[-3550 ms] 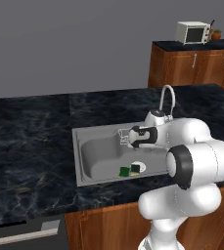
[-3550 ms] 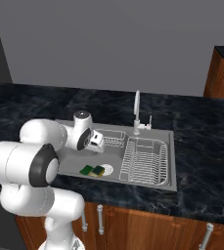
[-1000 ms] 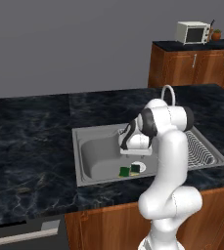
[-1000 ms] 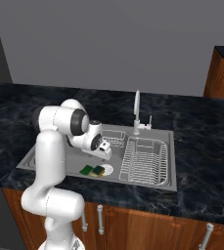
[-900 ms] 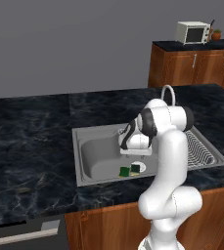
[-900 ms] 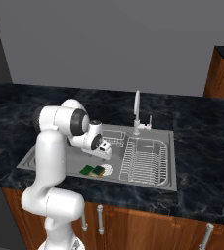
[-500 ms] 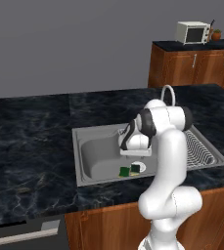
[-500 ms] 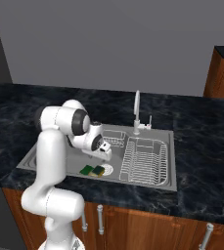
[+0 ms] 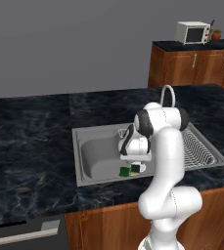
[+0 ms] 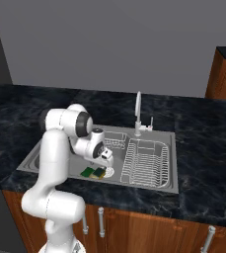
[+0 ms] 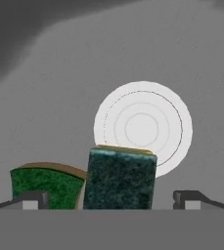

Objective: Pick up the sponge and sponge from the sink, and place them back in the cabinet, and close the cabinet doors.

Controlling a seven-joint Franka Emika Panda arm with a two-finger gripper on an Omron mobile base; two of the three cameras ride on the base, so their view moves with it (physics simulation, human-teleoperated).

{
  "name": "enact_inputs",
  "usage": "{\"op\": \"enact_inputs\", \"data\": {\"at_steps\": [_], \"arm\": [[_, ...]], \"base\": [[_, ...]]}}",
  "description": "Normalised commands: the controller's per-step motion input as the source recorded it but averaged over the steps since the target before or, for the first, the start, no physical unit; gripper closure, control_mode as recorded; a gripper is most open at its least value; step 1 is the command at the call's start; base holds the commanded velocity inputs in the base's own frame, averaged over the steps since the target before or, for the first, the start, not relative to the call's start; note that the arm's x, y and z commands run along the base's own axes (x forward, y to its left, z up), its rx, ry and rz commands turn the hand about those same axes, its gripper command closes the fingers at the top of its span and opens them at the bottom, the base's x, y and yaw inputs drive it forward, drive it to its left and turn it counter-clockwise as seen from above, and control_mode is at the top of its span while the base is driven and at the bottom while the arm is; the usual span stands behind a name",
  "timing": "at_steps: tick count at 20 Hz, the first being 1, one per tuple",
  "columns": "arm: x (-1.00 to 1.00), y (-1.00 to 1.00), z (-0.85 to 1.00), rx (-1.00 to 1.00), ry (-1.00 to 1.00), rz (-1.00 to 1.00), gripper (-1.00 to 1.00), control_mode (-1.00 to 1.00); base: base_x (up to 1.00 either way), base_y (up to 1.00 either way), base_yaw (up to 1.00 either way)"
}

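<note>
Green-faced and yellow-bodied, the two small flat sponges lie side by side on the floor of the grey steel sink (image 9: 91,161), right under the tool (image 11: 111,197), whose two dark fingertips (image 11: 31,199) stand wide apart with nothing between them but air. From the hand camera the darker sponge (image 11: 119,178) sits squarely between the tips, its far edge overlapping the round white drain (image 11: 143,128) just beyond it, while the brighter green sponge (image 11: 46,187) lies just beside it, close to one fingertip. I'd say the first pick-up is in hand: the white arm is bent down into the basin and poised above its target, not yet gripping. The next move, to my eye, calls for a short drop straight down and a squeeze on the middle sponge without catching its neighbour, which looks to be touching it. Black marbled desk (image 9: 30,141) surrounds the basin. No brand, label or writing is readable anywhere.
</note>
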Motion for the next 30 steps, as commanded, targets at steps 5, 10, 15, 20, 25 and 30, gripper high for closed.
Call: {"op": "enact_inputs", "data": {"at_steps": [5,10,15,20,25,30], "arm": [[0.02,-0.06,-0.2,0.0,0.0,0.0,-1.0,-1.0],[0.06,-0.07,-0.13,0.0,0.0,0.0,-1.0,-1.0],[0.07,-0.04,-0.11,0.0,0.0,0.0,-1.0,-1.0],[0.01,0.0,-0.07,0.0,0.02,0.0,-1.0,-1.0],[0.0,0.0,-0.08,0.0,0.05,0.0,-1.0,-1.0],[0.0,0.0,-0.09,0.0,0.04,0.0,-1.0,-1.0]], "base": [[0.0,0.0,0.0],[0.0,0.0,0.0],[0.0,0.0,0.0],[0.0,0.0,0.0],[0.0,0.0,0.0],[0.0,0.0,0.0]]}}
